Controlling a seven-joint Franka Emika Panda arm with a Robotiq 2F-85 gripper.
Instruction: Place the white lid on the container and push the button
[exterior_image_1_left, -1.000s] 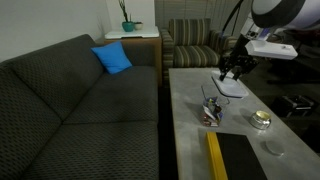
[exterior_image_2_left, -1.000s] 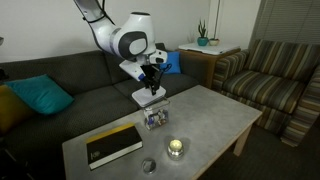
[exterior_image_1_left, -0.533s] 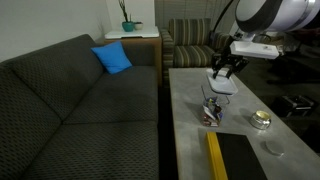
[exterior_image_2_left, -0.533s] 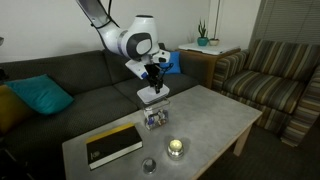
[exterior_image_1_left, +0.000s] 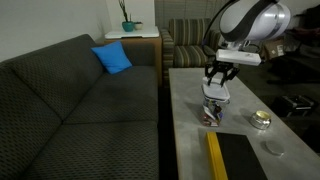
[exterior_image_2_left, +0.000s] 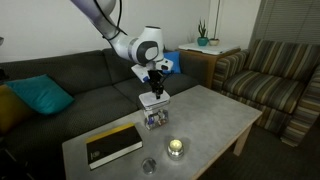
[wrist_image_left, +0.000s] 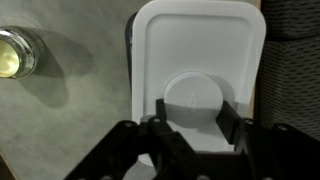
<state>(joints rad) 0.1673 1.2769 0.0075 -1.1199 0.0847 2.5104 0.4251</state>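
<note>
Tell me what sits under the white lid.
The container stands below the white lid, which the gripper holds. In the wrist view the lid hides the container's inside.

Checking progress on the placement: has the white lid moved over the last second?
Yes. Held by the gripper, the white lid has shifted from beyond the container to just above it.

One white lid (exterior_image_2_left: 152, 99), one see-through container (exterior_image_2_left: 154, 119), one round yellowish tin (exterior_image_2_left: 176, 148), one small grey disc (exterior_image_2_left: 148, 165) and one book (exterior_image_2_left: 112, 145) are visible, plus three cushions: one teal cushion (exterior_image_2_left: 40, 95), one blue cushion (exterior_image_1_left: 113, 58), one yellow cushion.
</note>
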